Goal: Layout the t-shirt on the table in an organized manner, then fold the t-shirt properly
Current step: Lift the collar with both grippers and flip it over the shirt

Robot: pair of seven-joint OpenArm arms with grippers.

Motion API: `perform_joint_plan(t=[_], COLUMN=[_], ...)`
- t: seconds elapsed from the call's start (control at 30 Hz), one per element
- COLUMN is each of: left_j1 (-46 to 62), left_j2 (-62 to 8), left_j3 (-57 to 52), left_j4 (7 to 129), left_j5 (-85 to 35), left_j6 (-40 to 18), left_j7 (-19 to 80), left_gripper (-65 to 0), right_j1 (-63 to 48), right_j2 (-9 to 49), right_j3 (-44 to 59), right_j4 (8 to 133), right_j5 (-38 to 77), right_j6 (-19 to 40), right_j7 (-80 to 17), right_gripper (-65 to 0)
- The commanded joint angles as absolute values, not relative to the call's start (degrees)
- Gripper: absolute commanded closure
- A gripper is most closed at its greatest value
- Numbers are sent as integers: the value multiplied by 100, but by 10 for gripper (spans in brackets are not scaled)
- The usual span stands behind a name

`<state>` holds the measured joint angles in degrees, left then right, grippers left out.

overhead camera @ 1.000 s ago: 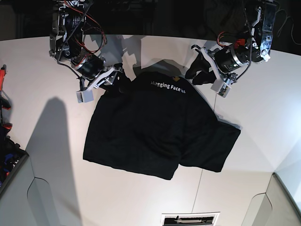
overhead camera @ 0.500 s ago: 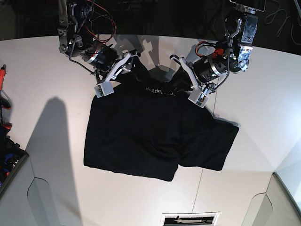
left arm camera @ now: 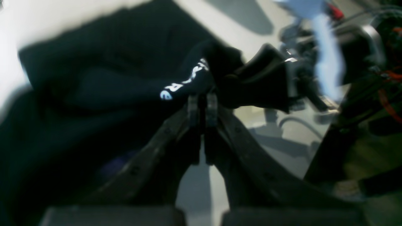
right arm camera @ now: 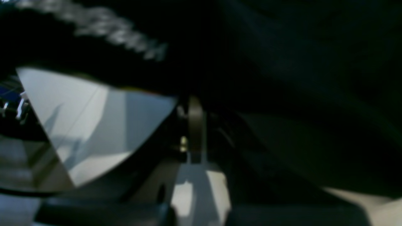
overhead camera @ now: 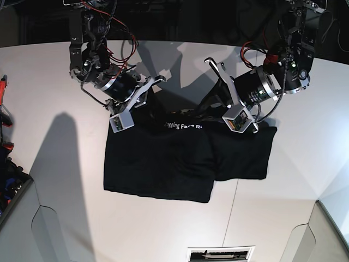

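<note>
The left gripper is pinching a bunched fold of the t-shirt, jaws nearly together, right beside the white lettering, of which only blurred letters are showing in its wrist view. The right gripper is also clamping the black cloth, jaws shut on a dark fold. In the base view the lettering is reading "...gging Face" along the lifted top edge between both grippers. The soft, matte black shirt is lying doubled over on the smooth white table, its lower part flat.
</note>
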<state>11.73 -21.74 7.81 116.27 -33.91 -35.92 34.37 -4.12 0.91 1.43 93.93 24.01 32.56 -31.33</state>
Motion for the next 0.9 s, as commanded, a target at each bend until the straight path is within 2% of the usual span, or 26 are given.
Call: perform_joint_plan(t=[0.0,0.13,0.27,0.37,0.5,0.53,0.6,0.67,0.73,0.8,0.87], left_j1=[1079,1039,694,233,-226,-290,-403,-508,-517,-440,-375], left_j2=[-2274,-2469,-2491,-2471,-2410,-2368,-2279,-2209,-2174,-2176,-2174], left_j3=[753,753,753,755,845,928,1164,1435,1678,1883,2003], left_j4=[12033,12969,13174,12766,11491,11137,10422,9802,9426,9343,9347], left_j5=[-3627,-3927,-4213,-4101,-4359,-4421,-4434,-4434,-4486,-4904,-5686], left_j6=[-3667,-3658,-3310,-3216,-3221,-3234,-3240,-3310,-3656,-3951,-4000], left_j7=[3197,3197,3240,3242,3299,3332,3332,3330,3400,3787,4379], left_gripper=[0,0,0,0,-4,-43,-117,-154,-171,-190,-215], right_j1=[-325,-336,-336,-336,-338,-338,-338,-338,-368,-445,-526], right_j2=[95,95,115,128,290,346,423,427,425,399,318], right_j3=[294,969,1636,2023,2318,2340,2340,2340,2333,2327,2303], right_j4=[9625,9988,10027,10025,10018,10018,10018,10018,10018,10018,10009], right_j5=[2462,2464,2458,2460,2768,2923,3170,3271,3409,3634,3752], right_j6=[3253,3236,3236,3234,3234,3236,3236,3236,3236,3238,3240], right_j7=[-3004,-3083,-3111,-3201,-3409,-3538,-3712,-3719,-3752,-3848,-3977], right_gripper=[0,0,0,0,0,-12,-173,-296,-338,-338,-338])
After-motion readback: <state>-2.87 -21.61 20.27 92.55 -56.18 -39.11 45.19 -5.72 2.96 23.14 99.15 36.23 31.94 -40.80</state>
